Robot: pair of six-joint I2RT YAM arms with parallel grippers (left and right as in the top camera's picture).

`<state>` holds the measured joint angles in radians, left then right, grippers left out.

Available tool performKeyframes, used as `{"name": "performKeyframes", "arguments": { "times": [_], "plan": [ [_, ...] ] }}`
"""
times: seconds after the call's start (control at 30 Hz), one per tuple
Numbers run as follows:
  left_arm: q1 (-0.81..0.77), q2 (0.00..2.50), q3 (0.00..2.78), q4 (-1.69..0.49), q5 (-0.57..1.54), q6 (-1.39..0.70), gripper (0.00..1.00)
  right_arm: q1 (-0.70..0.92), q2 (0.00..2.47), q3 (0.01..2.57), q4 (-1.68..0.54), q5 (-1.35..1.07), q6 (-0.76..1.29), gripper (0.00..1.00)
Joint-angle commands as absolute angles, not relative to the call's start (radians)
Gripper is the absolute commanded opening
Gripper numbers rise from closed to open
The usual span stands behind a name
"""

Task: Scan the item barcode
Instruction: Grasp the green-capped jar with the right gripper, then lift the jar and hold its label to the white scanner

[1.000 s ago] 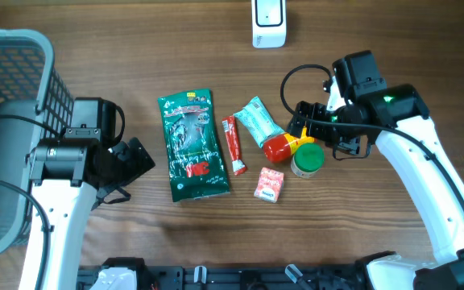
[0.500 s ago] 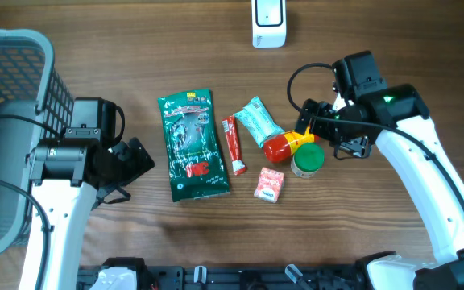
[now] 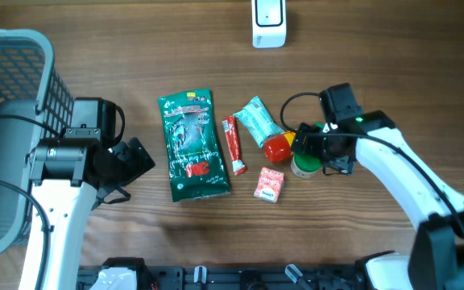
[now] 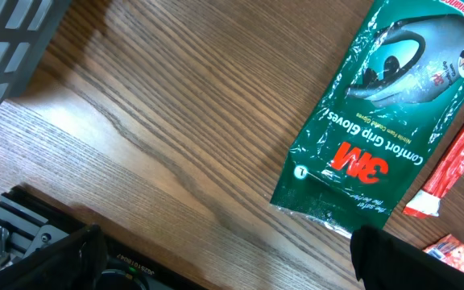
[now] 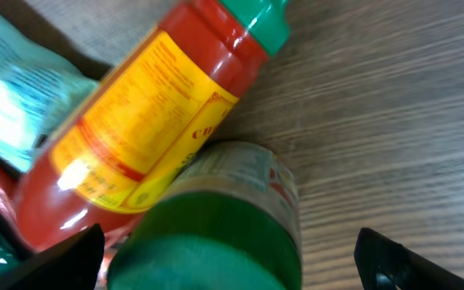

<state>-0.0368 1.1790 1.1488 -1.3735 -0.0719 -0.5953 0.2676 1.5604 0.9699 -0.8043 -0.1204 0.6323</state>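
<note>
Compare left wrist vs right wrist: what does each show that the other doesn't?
Left wrist only: basket corner. Right wrist only: red sauce bottle on its side, green-lidded jar beside it, teal packet. Both: wooden table, green 3M glove packet. Red sliver at right wrist's left edge may be the red sachet left wrist sees; can't tell.

The left arm (image 3: 52, 211) rises from the near edge, its wrist folded, and the left tool (image 3: 132, 160) points almost straight down with jaws spread wide, gripping nothing. The right arm (image 3: 393, 172) stretches in slantwise, wrist bent down, and the right tool (image 3: 311, 147) hangs low over the worktop, jaws fully apart.
</note>
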Motion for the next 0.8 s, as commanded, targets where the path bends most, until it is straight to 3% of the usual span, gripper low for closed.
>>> {"name": "performKeyframes", "arguments": {
  "times": [0.0, 0.17, 0.3, 0.77],
  "plan": [
    [-0.03, 1.18, 1.144, -1.374, -0.064, -0.58, 1.0, 0.272, 1.658, 0.961, -0.809, -0.158, 0.585, 0.97],
    [-0.03, 1.18, 1.144, -1.374, -0.064, -0.58, 1.0, 0.272, 1.737, 0.961, -0.805, -0.158, 0.579, 0.81],
    [-0.03, 1.18, 1.144, -1.374, -0.064, -0.58, 1.0, 0.27, 1.741, 0.969, -0.799, -0.191, 0.57, 0.76],
    [-0.03, 1.18, 1.144, -1.374, -0.064, -0.58, 1.0, 0.265, 1.676, 1.101, -0.939, -1.007, 0.421, 0.66]
  ]
}}
